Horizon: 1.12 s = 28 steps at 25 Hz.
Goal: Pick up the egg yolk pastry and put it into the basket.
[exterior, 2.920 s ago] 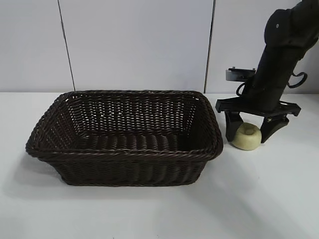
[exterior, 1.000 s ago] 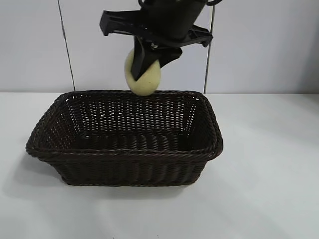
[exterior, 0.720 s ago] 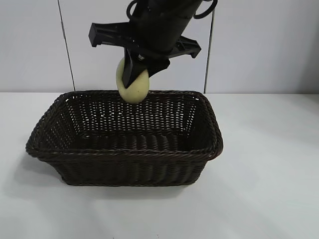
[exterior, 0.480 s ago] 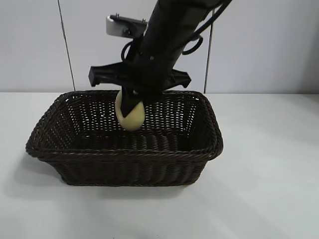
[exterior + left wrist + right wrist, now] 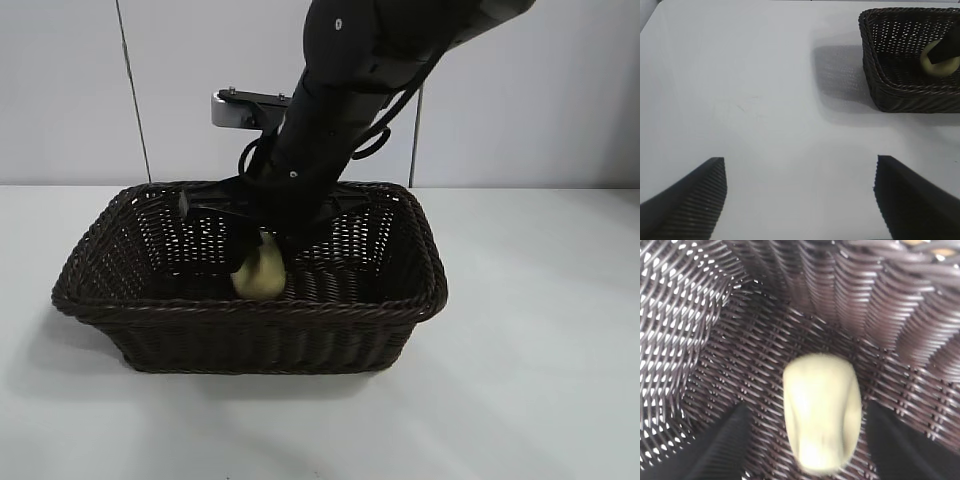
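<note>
**A:** Where is the egg yolk pastry [image 5: 260, 272] right now?

**B:** Inside the basket [image 5: 90, 262], on its edge against the woven floor, near the basket's middle.

**A:** Is the right gripper [image 5: 805, 442] clenched on it?

**B:** No. The right wrist view shows its jaws spread wide, one on each side of the pastry with a gap between, so the pastry is released. The arm reaches down into the basket from above.

**A:** And the left gripper [image 5: 800, 197]?

**B:** Its jaws are parted and grasp nothing. It hangs over bare white bench [image 5: 540, 350], well apart from the basket.

**A:** How does the basket sit?

**B:** Upright on the bench.
</note>
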Each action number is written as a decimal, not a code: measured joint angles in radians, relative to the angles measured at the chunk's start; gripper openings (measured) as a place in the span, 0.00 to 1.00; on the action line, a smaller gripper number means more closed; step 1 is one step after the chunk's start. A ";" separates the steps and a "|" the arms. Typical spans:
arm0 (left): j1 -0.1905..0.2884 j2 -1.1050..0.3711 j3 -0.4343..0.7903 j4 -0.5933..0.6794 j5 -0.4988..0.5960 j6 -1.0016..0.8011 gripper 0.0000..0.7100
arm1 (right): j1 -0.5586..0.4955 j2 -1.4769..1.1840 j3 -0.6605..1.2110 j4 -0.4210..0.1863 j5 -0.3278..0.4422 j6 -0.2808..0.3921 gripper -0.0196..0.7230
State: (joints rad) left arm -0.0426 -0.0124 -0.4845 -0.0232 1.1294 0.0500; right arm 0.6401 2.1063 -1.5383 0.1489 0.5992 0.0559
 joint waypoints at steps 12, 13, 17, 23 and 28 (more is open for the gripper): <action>0.000 0.000 0.000 0.000 0.000 0.000 0.83 | -0.047 -0.143 -0.022 -0.019 0.336 0.048 0.72; 0.000 0.000 0.000 0.000 0.000 0.000 0.83 | -0.055 -0.145 -0.034 -0.019 0.368 0.050 0.72; 0.000 0.000 0.000 0.000 0.000 0.000 0.83 | -0.102 -0.145 -0.074 -0.021 0.483 0.052 0.72; 0.000 0.000 0.000 0.000 0.000 0.000 0.83 | -0.228 -0.145 -0.086 -0.022 0.546 0.053 0.72; 0.000 0.000 0.000 0.000 0.000 0.000 0.83 | -0.342 -0.145 -0.086 -0.042 0.570 0.055 0.72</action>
State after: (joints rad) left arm -0.0426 -0.0124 -0.4845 -0.0232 1.1294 0.0500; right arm 0.2983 1.9615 -1.6243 0.1064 1.1691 0.1110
